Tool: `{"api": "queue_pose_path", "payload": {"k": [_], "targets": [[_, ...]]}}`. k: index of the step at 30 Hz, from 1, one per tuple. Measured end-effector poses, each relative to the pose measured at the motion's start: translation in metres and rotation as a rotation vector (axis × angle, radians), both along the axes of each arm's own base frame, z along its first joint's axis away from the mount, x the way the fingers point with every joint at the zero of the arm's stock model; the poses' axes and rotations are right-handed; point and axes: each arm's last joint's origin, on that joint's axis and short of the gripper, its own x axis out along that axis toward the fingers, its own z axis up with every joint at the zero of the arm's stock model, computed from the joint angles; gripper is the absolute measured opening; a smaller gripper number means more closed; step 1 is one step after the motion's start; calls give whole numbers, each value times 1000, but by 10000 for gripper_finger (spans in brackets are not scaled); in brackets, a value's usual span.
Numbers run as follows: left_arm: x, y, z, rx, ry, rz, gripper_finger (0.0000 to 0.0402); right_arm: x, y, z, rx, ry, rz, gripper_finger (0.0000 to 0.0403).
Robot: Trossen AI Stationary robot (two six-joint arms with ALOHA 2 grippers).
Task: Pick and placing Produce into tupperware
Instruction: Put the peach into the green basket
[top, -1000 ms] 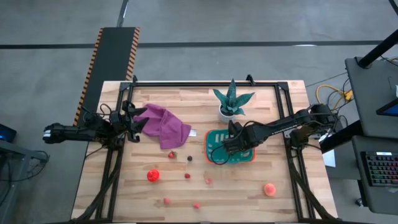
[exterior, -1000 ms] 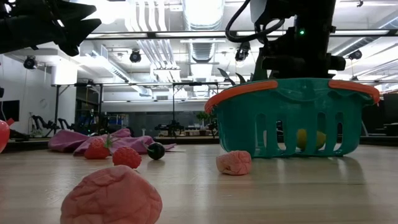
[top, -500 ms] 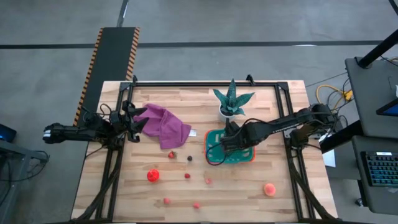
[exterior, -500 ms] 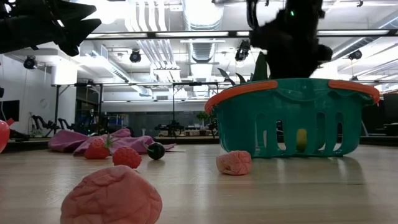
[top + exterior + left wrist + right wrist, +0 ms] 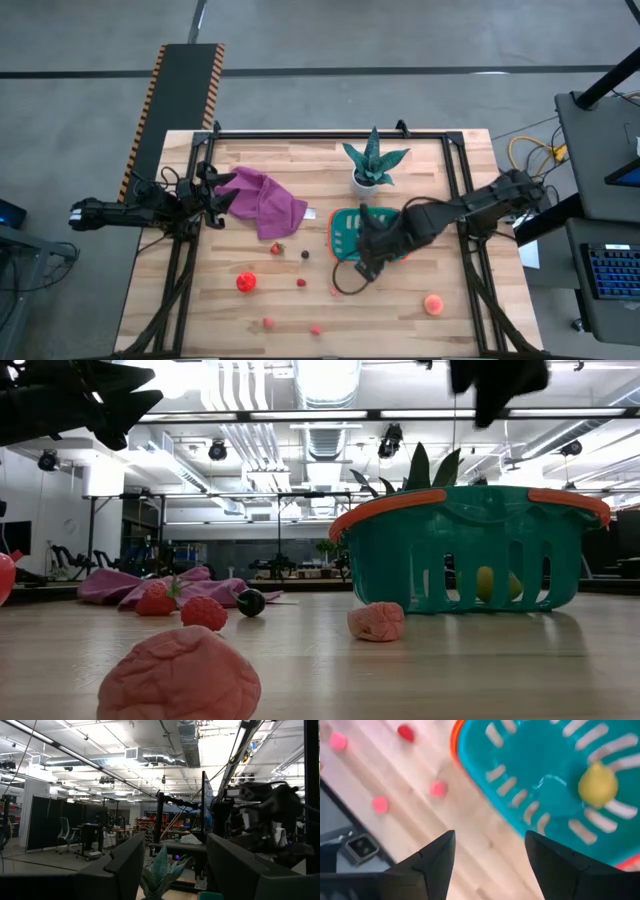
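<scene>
Tupperware (image 5: 372,238), the teal tub with an orange rim, sits on the wooden table (image 5: 420,320) just in front of the potted plant (image 5: 372,165). One yellow piece of produce (image 5: 597,785) lies inside the tub. The right gripper (image 5: 362,262) hangs over the tub's front edge, fingers spread and empty. Other produce lies scattered on the table: a pink piece (image 5: 335,291) just beside the tub, a peach-orange one (image 5: 433,304) farther off, and red ones (image 5: 246,282) well apart from it. The left gripper (image 5: 222,197) waits beside the purple cloth (image 5: 265,203), far from the tub; its fingers look spread, though the view is poor.
</scene>
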Motion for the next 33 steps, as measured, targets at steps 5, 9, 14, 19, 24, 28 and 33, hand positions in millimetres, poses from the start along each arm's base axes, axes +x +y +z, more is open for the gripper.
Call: {"api": "queue_pose_path", "payload": {"k": [5, 9, 14, 19, 24, 28, 33], "targets": [[0, 0, 0, 0, 0, 0, 199, -18, 31, 4, 19, 45, -12, 231], [0, 0, 0, 0, 0, 0, 199, -37, 58, 4, 32, 83, -30, 231], [0, 0, 0, 0, 0, 0, 199, -62, 90, 2, 43, 99, -122, 231], [0, 0, 0, 0, 0, 0, 199, -91, 118, -2, 66, 126, -205, 249], [0, 0, 0, 0, 0, -1, 199, -109, 137, -7, 72, 149, -247, 301], [0, 0, 0, 0, 0, 0, 199, -111, 145, -18, 37, 170, -255, 342], [0, 0, 0, 0, -1, 0, 199, -107, 152, -37, -39, 226, -215, 359]]}}
